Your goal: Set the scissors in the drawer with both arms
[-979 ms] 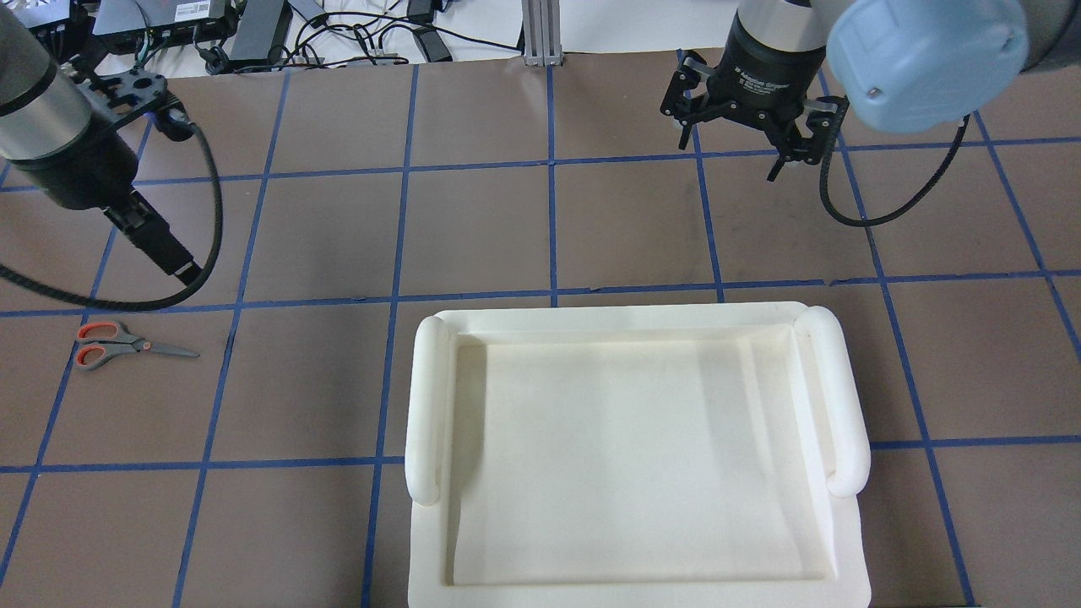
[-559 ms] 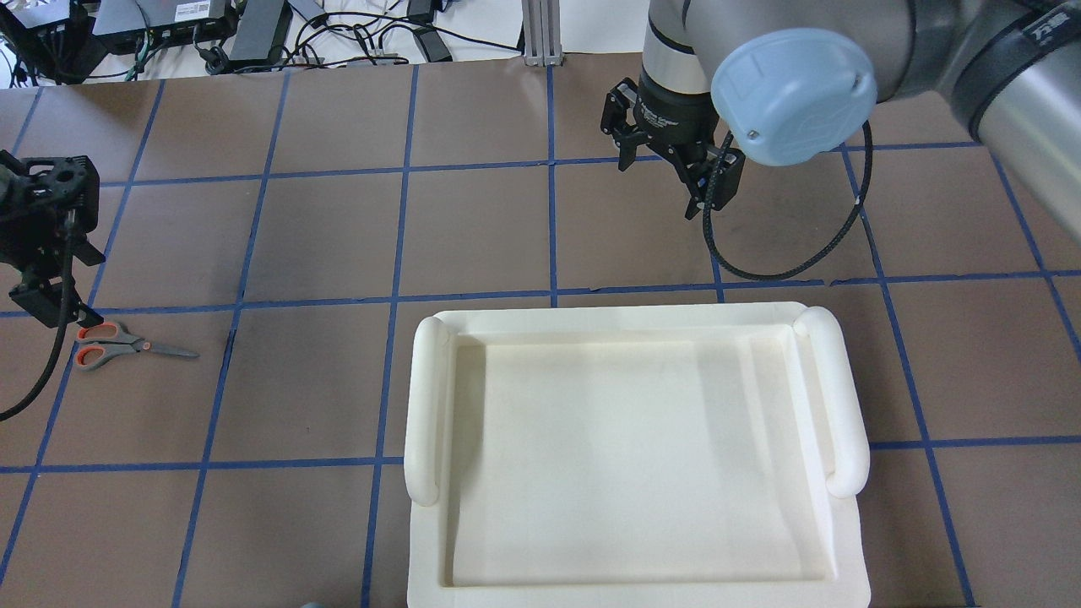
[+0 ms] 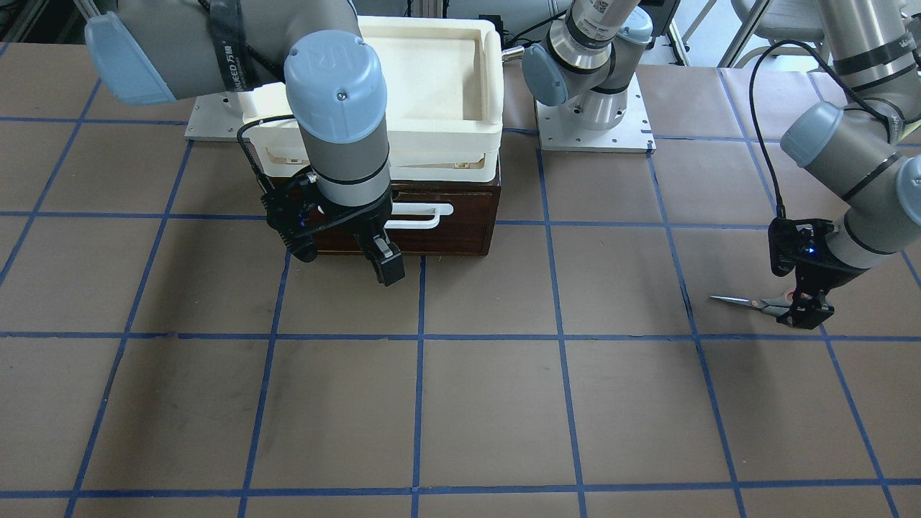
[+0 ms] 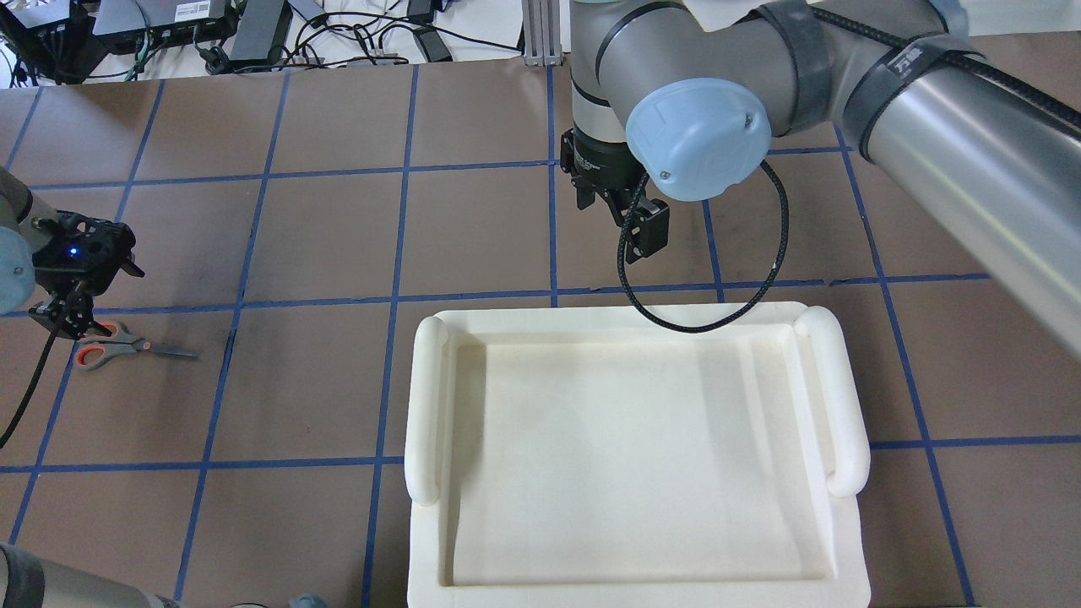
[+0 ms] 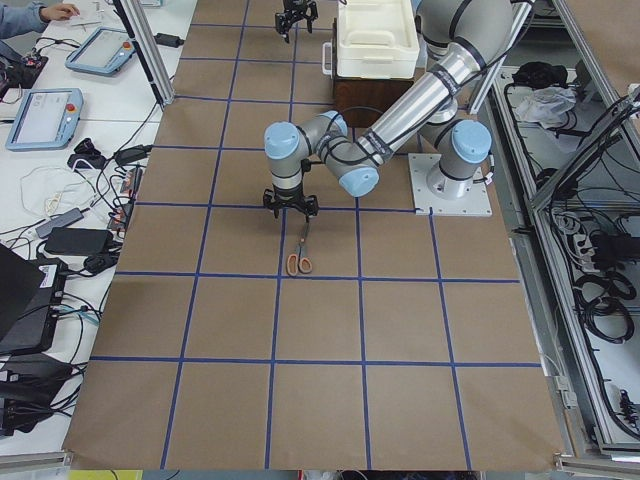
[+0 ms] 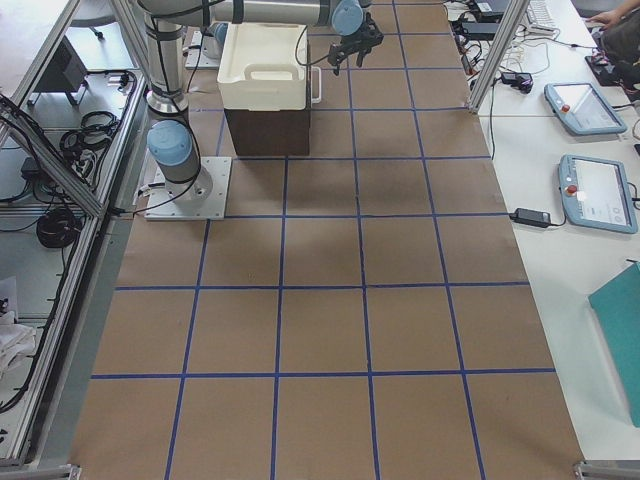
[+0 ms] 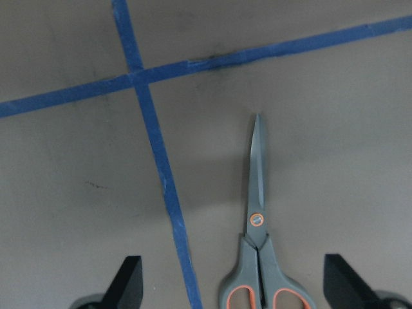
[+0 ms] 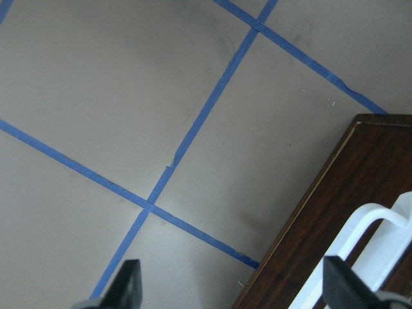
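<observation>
The scissors lie flat on the brown table at the far left, blades pointing right, handles orange-lined. My left gripper hovers open over their handle end; in the left wrist view the scissors lie between the two fingertips, untouched. The dark brown drawer with its white bar handle is shut under the foam tray. My right gripper is open and empty just in front of the drawer's front; its wrist view shows the drawer corner and the handle.
A white foam tray sits on top of the drawer box. Blue tape lines grid the table. Cables and power bricks lie beyond the far edge. Operator tablets lie on a side bench.
My left gripper has come down and outward to the scissors' handles. My right arm has swung left and toward the drawer front.
</observation>
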Controlling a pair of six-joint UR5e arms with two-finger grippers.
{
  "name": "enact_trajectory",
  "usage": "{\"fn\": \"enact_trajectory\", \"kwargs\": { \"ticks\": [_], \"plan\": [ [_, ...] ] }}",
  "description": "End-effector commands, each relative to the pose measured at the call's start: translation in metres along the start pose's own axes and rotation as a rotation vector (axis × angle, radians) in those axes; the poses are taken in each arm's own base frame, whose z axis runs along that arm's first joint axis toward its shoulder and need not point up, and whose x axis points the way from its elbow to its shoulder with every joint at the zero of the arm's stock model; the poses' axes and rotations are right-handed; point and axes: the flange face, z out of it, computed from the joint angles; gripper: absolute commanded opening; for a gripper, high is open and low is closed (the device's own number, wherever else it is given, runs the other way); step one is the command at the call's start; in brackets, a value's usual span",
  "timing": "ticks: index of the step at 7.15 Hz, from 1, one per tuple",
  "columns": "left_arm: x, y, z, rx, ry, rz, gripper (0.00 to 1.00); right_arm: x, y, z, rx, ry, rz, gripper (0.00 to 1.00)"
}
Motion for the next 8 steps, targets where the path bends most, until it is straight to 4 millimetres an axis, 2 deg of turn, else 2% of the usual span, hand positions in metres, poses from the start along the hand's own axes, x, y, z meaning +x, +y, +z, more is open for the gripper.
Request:
{"fn": "enact_trajectory", "kwargs": {
  "ticks": [1,3,5,7,8],
  "plan": [
    [0.025,0.029,0.043,0.031,-0.023,-0.012,1.00,-0.003,0.005,0.022,-0.031,0.072,0.108,1.00],
    [0.031,0.021,0.058,0.002,-0.045,-0.056,1.00,-0.009,0.009,0.038,-0.086,0.101,0.177,1.00],
    [0.039,0.028,0.071,0.029,-0.032,-0.121,1.00,-0.009,0.010,0.050,-0.096,0.151,0.198,1.00],
    [0.035,0.032,0.075,0.030,-0.033,-0.124,1.00,-0.006,0.013,0.054,-0.119,0.189,0.214,1.00],
    [0.034,0.030,0.078,0.045,-0.042,-0.120,0.89,-0.007,0.013,0.060,-0.119,0.209,0.236,1.00]
  ]
}}
